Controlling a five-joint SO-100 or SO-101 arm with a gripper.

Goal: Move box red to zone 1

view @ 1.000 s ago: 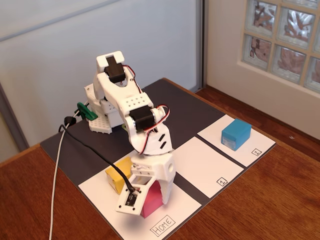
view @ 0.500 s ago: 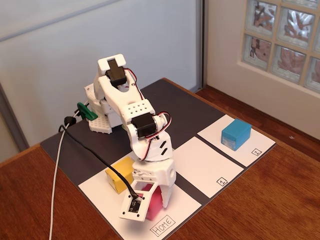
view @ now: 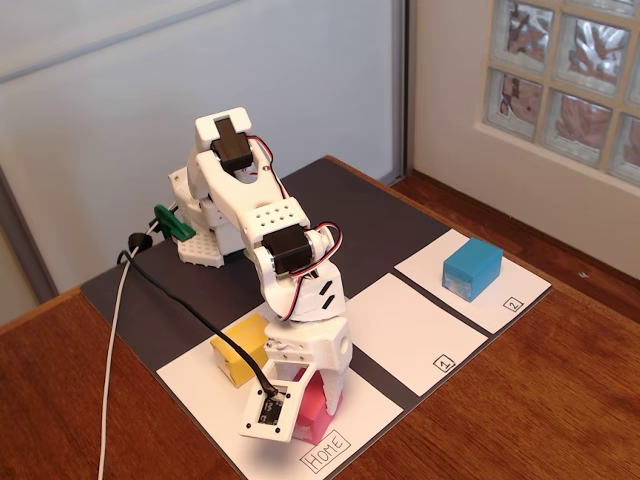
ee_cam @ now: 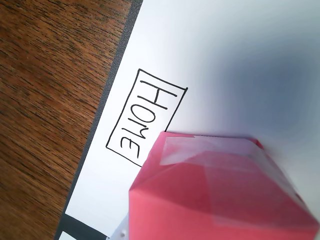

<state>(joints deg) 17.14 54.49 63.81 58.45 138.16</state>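
The box red [view: 322,408] lies on the white sheet marked HOME [view: 326,450], near its front edge. My gripper [view: 314,418] is lowered over it, with one jaw on each side, and it looks shut on the box. In the wrist view the box red [ee_cam: 220,192] fills the lower right, just past the HOME label [ee_cam: 146,117], and it hides the jaws. Zone 1 [view: 410,322] is the white rectangle to the right of the HOME sheet, with its boxed "1" [view: 444,364] at the near corner. Nothing lies on it.
A yellow box [view: 238,350] sits on the HOME sheet just left of the gripper. A blue box [view: 472,268] stands on the rectangle marked 2 [view: 514,304] at the far right. A black cable [view: 190,305] runs across the dark mat [view: 350,215]. Wooden table [view: 520,400] surrounds it.
One second ago the gripper hung above the red box; it came down around it. In the last half second the arm stayed still while the jaws closed in and the box shifted slightly.
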